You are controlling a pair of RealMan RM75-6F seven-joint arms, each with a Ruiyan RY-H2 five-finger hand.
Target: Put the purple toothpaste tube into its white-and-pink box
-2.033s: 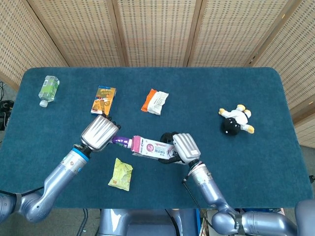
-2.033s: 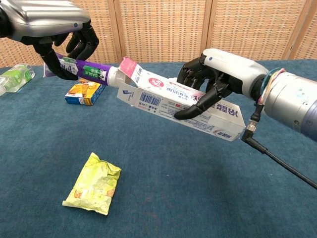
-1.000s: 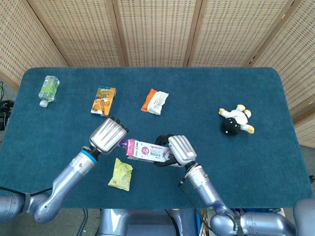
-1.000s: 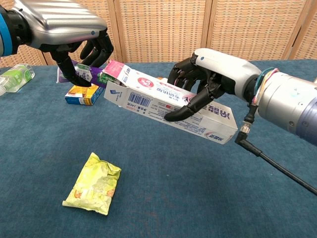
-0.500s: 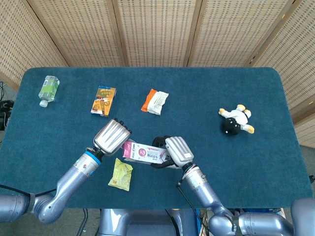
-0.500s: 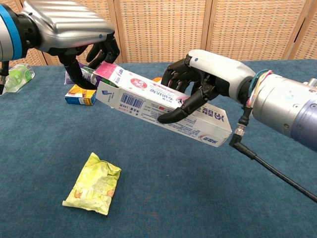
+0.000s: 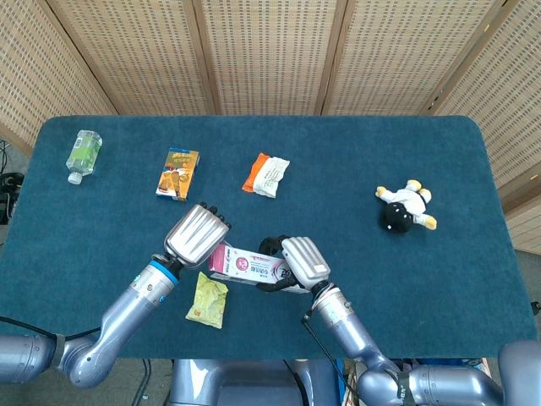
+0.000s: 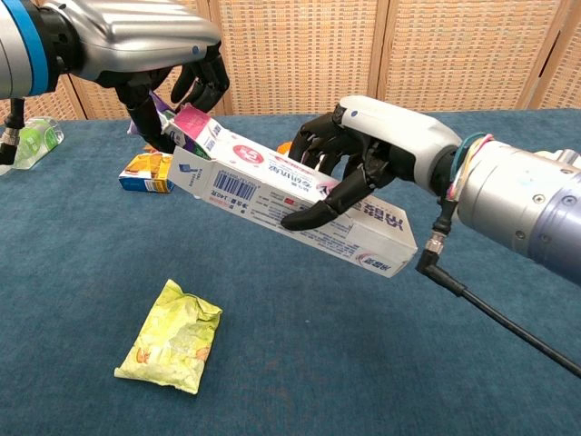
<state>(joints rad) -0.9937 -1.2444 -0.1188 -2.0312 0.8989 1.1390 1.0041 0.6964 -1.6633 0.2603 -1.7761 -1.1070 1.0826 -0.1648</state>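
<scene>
My right hand [image 8: 363,154] [image 7: 297,260] holds the long white-and-pink box [image 8: 281,195] [image 7: 249,267] above the table, tilted with its open flap end up and to the left. Only the tail of the purple toothpaste tube [image 8: 168,124] still shows at that open end; the rest is inside the box. My left hand [image 8: 150,50] [image 7: 197,235] grips that tail right at the box mouth. In the head view the tube is hidden under my left hand.
A crumpled yellow-green packet [image 8: 172,338] [image 7: 207,299] lies below the box. An orange-blue carton [image 7: 177,172] [image 8: 145,173], an orange-white pouch [image 7: 267,175], a green bottle [image 7: 84,154] and a black-and-white plush toy [image 7: 404,209] lie farther back on the blue table [image 7: 473,279].
The box and my right hand have slid left toward my left hand. The tube has gone deeper into the box, from most of its length showing to just its tail.
</scene>
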